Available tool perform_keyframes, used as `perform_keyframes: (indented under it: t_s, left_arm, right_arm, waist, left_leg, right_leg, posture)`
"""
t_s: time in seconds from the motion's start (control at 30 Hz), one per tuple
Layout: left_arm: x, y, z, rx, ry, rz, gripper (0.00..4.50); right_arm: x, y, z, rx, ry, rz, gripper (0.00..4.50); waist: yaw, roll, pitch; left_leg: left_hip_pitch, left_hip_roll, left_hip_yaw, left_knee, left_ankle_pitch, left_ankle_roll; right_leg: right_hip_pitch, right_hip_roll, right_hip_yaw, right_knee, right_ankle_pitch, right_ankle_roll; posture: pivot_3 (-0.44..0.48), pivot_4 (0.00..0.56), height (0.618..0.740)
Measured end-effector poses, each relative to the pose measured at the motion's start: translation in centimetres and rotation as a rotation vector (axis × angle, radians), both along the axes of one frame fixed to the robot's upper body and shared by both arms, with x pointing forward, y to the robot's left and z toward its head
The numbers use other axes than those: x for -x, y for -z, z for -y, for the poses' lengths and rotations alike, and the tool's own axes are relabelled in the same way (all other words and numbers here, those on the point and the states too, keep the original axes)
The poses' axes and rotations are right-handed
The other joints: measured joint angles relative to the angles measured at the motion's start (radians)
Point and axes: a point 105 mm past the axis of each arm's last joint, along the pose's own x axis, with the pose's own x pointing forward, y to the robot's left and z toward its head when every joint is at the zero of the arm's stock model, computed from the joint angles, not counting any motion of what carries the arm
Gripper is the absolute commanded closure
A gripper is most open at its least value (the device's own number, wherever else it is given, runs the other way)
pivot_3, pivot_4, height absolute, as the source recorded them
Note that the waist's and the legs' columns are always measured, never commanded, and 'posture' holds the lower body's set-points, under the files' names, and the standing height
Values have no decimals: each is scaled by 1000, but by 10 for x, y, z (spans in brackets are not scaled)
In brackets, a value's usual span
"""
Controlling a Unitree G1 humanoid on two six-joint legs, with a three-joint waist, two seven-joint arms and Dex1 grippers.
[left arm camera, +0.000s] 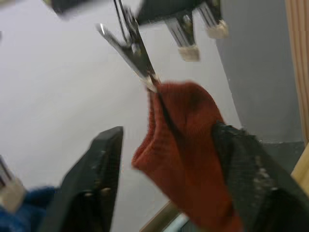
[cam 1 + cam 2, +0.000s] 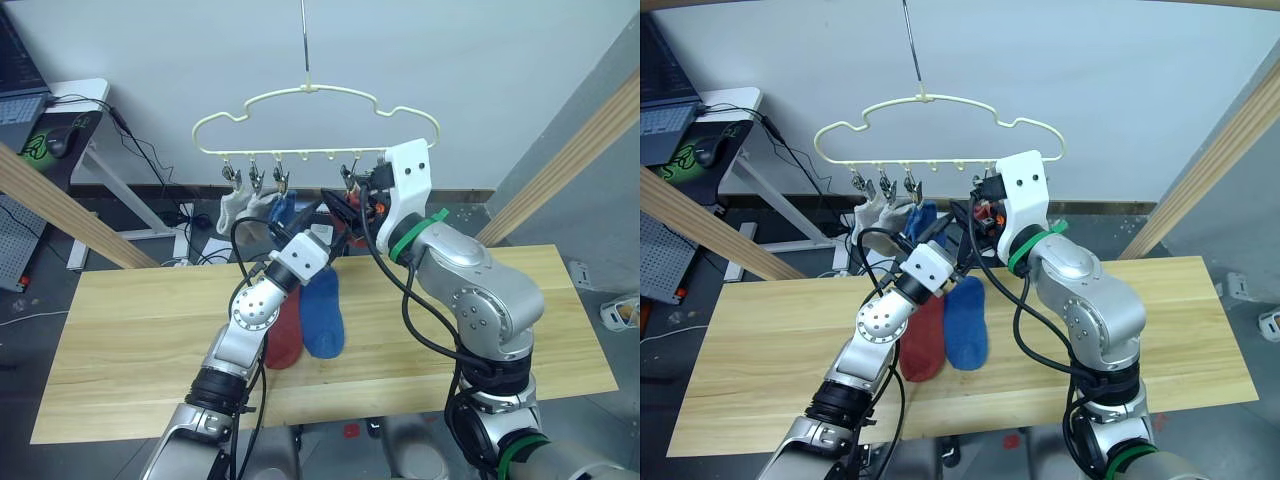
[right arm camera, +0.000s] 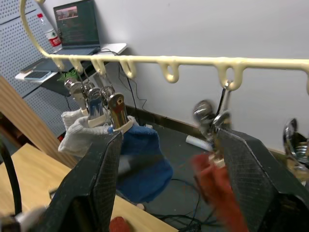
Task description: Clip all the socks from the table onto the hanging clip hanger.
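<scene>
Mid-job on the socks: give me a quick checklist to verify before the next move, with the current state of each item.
1. Rust-red sock caught in a metal clip: ok, its edge sits in the clip in the left wrist view.
2. Left gripper released from that sock: not ok, one finger touches it.
3. Right gripper empty: ok, its fingers stand apart on nothing.
4. Clip hanger on its hook: ok.
5. Socks already hung: ok, two light grey socks and a blue sock.
6. Table cleared: not ok, a red sock and a blue sock remain.
</scene>
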Motion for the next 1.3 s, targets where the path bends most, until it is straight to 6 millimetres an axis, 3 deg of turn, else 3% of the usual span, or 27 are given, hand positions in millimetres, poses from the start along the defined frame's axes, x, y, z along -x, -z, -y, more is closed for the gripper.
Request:
perform_keyframes:
  t_s: [0.17,0.47,0.7,0.87,1.0,1.3]
  left_arm:
    - [16,17,-15,-7,16,-137,472]
    - [51,20,-39,5,116,-343,472]
    - [75,8,-47,-18,268,-492,472]
    - [77,-14,-54,3,350,-547,472]
    - [76,-34,-51,4,412,-542,430]
    - [73,-55,-46,-9,492,-567,430]
  right_arm:
    - [6,2,9,75,-32,40,1262]
    - [25,11,25,157,-104,81,1262]
    - [30,19,45,186,-50,82,1262]
    - [26,21,53,181,19,81,1262]
    - [24,19,53,166,57,93,2517]
    - [10,37,55,152,170,43,2517]
  waist:
    - [-3,0,0]
    - [1,-3,-10]
    - [1,-7,-39]
    - [1,-9,-57]
    - [1,-11,-71]
    - [1,-13,-80]
  left_leg:
    - [0,0,0,0,0,0]
    - [0,0,0,0,0,0]
    - [1,-1,0,1,0,-1]
    - [2,-1,1,2,2,-3]
    - [2,-1,1,1,3,-4]
    - [2,0,1,2,4,-4]
  right_leg:
    - [0,1,0,0,0,0]
    - [0,2,0,0,0,0]
    - [0,3,0,0,0,0]
    - [0,7,0,1,0,0]
    - [1,8,1,1,0,0]
    - [1,9,1,1,2,-3]
  posture:
    - [-180,281,735]
    - [-169,241,735]
    - [-166,189,735]
    - [-162,175,735]
    - [-160,175,735]
    - [-159,189,735]
